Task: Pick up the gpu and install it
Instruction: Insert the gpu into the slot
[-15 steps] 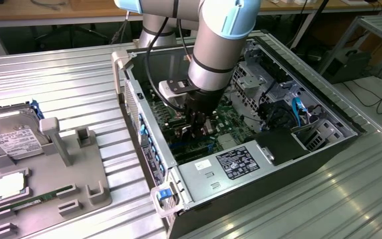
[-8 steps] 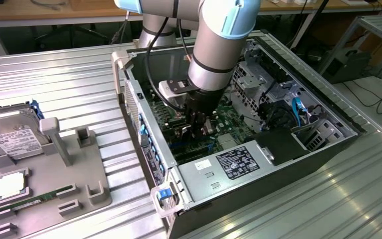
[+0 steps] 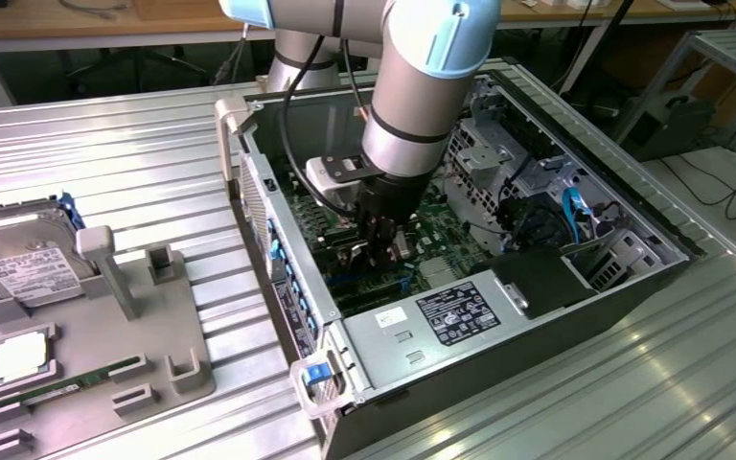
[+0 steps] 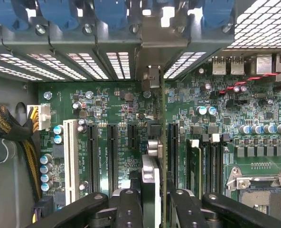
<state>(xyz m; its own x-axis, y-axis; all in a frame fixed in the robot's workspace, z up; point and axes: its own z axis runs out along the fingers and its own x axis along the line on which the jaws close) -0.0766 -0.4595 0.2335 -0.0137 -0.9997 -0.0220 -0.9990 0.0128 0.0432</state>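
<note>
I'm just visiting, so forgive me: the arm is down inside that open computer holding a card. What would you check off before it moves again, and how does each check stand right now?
1. Card held: the end effector grips the graphics card edge-on between its fingers. Ok.
2. Card upright over the board: it stands straight above the motherboard. Ok.
3. Card lined up with a slot: it sits between the long black slots, but the exact match is cannot tell.
4. Bracket meets the rear opening: looks in line; seating is cannot tell.
5. Cables clear: the braided cable bundle lies off to the side. Ok.
6. Arm clear of the case wall in the exterior view. Ok.
</note>
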